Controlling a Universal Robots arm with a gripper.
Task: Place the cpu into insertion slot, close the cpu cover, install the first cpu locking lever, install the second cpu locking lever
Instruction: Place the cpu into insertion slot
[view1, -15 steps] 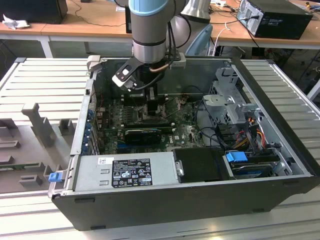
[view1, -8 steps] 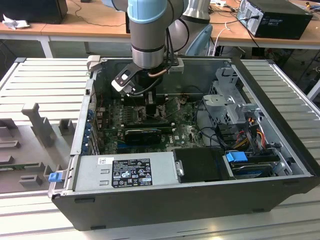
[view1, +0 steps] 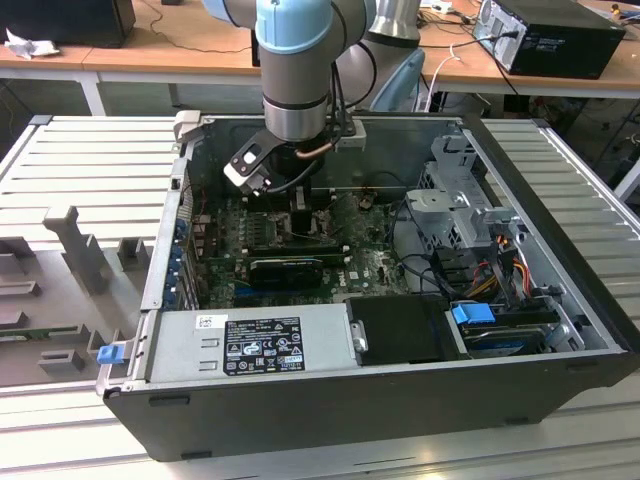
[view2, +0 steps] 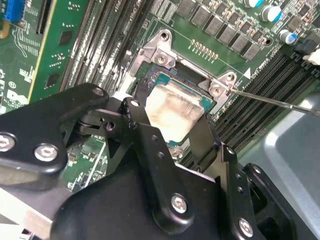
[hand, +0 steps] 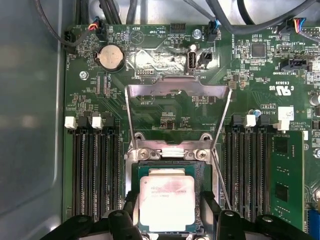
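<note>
The cpu, a pale square chip, lies level in the black-framed insertion slot on the green motherboard. My gripper reaches down into the open computer case. Its two black fingers stand on either side of the chip, but it is open and not gripping it. The cpu cover, a silvery frame with a square window, stands swung open on its hinge past the slot. Two thin wire levers stick out loose beside the slot.
Rows of black memory slots flank the socket on both sides. A long black card, the grey power supply and a drive cage with cables crowd the case. A coin cell sits beyond the cover.
</note>
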